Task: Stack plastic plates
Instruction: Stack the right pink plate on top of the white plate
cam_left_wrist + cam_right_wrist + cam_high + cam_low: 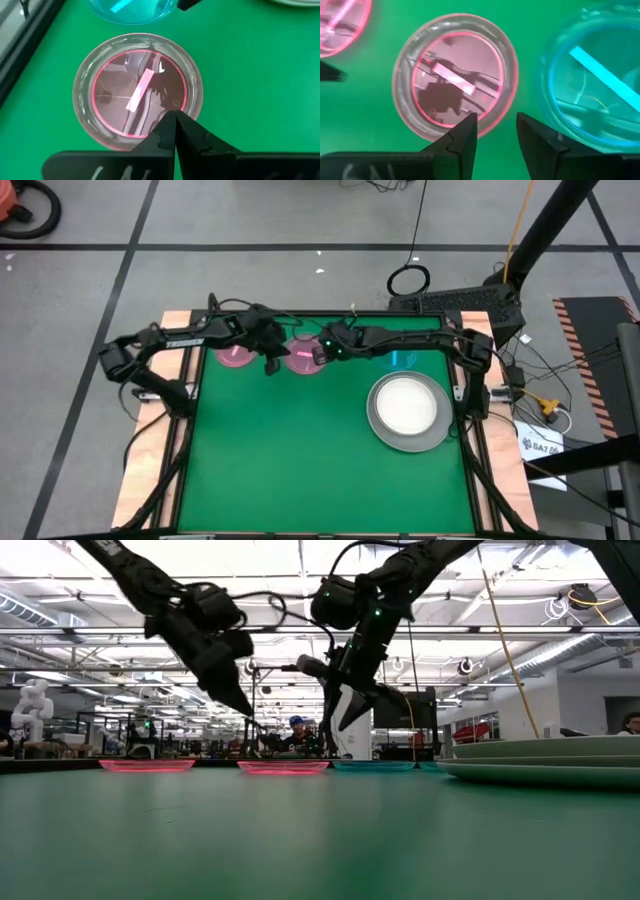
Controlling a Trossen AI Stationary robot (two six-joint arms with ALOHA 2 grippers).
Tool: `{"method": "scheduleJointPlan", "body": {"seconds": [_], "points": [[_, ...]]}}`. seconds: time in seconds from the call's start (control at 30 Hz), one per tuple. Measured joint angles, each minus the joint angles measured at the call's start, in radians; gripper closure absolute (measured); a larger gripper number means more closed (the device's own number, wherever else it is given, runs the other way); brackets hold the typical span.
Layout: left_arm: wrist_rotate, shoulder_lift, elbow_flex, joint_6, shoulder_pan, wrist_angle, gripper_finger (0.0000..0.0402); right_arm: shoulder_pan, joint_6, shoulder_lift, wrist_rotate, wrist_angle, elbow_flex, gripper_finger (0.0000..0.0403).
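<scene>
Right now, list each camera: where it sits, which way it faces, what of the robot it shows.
High: overhead, straight down on the green table, both arms, grey plate.
Low: table height, looking level across; both arms drop in from above.
Left wrist: on the left arm, down past the shut left hand at a pink plate.
Right wrist: down past the open right hand.
Shared: both wrists show that pink plate and a blue plate.
</scene>
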Motion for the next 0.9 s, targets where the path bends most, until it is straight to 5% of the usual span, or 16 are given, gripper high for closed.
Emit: {"method": "scheduleJointPlan", "body": {"seconds": [0.37,0.9], "points": [[0.006,-0.212,-0.101,-0.037,-0.01,0.054,0.0396,0.013,0.086,0.118,-0.003,0.049,-0.002,0.0273],[0.003,-0.245,-0.139,-0.044,-0.016,0.045,0.0396,0.01,0.079,0.162,0.049,0.128,-0.002,0.0273]]}}
